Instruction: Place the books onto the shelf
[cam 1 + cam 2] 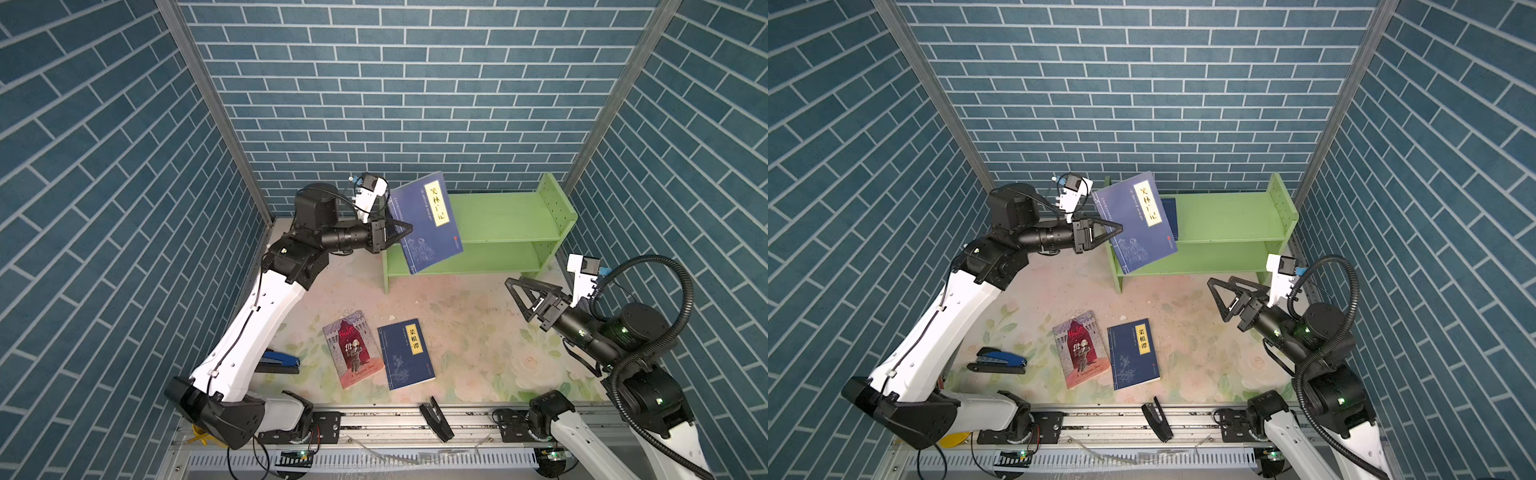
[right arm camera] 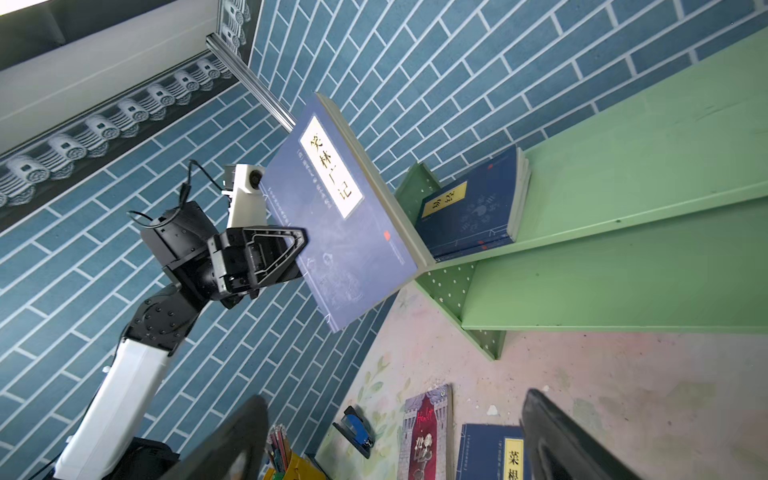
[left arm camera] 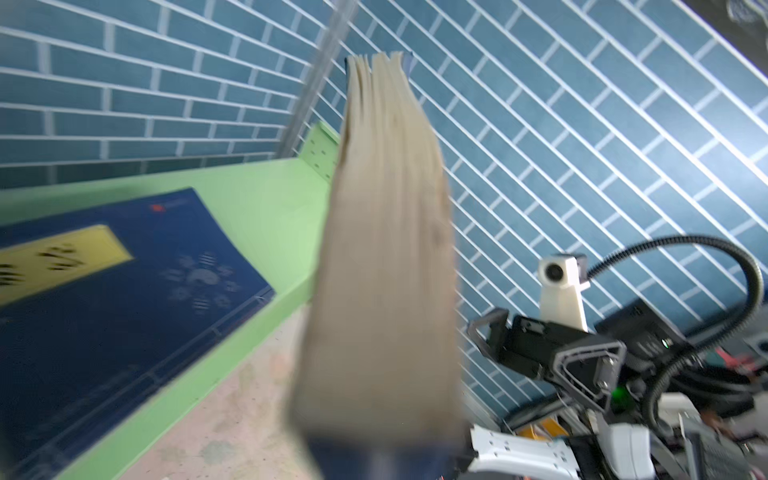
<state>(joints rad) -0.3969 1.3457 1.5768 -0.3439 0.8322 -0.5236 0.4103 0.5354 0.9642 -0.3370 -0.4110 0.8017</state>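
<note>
My left gripper (image 1: 405, 230) is shut on the spine side of a dark blue book (image 1: 424, 222) with a yellow label. It holds the book tilted in the air in front of the left end of the light green shelf (image 1: 498, 220). The left wrist view shows the book's page edge (image 3: 386, 249). A stack of dark blue books (image 2: 473, 208) lies on the shelf's upper tier. On the table lie a red-and-grey book (image 1: 353, 349) and a dark blue book (image 1: 405, 353). My right gripper (image 1: 517, 297) hangs open and empty, right of the shelf's front.
A blue stapler (image 1: 282, 359) lies at the table's left, beside my left arm. A yellow holder with pencils (image 2: 286, 457) stands past the table's edge. A black clip (image 1: 436, 422) rests on the front rail. Brick-patterned walls close in three sides.
</note>
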